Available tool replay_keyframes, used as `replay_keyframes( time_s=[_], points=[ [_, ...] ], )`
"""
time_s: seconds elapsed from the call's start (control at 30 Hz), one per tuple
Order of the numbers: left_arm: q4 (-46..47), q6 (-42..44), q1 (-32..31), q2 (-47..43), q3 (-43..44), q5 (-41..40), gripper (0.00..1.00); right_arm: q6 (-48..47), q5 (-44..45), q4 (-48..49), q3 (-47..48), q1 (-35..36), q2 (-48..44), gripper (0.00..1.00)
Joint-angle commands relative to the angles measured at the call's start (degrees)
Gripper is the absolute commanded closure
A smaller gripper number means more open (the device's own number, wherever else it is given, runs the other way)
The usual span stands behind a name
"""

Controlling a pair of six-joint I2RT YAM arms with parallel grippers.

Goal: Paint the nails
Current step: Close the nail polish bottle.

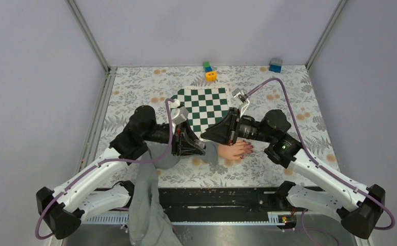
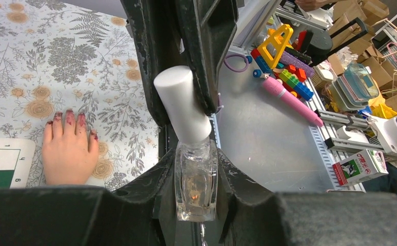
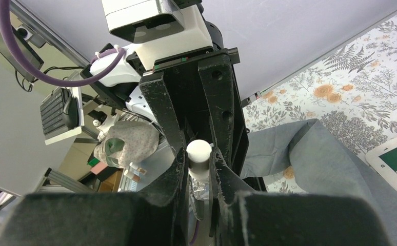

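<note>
Left wrist: left gripper (image 2: 196,171) clamped on bottle (image 2: 196,192), right gripper (image 3: 198,155) pinching cap (image 2: 180,102); lift cap straight, hold bottle steady, then nails (image 2: 69,118).

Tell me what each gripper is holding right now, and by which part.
The left gripper clamps the nail polish bottle by its clear glass body. The right gripper pinches the same bottle's white cap.

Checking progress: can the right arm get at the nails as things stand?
Probably not yet: the right gripper is clamped on the cap of the bottle held by the left gripper, though the nails lie uncovered.
</note>
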Motion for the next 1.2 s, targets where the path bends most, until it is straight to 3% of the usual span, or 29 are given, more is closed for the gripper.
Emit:
replay_keyframes(
  time_s=[0.0,0.7,1.17],
  points=[
    [3.1,1.5,-0.1,-1.6,-0.4,-2.1,1.00,-1.1,-0.1,2.2,0.6,1.2,0.1,1.00],
    [4.4,1.1,0.7,-2.8,-1.2,-4.7,1.00,-4.2,1.4,-0.6,0.8,2.2,0.3,1.00],
    [7.2,-1.1,1.9,-3.9,-2.4,-6.1,1.00,-11.1,10.3,-5.6,0.6,6.9,-0.9,1.00]
  ],
)
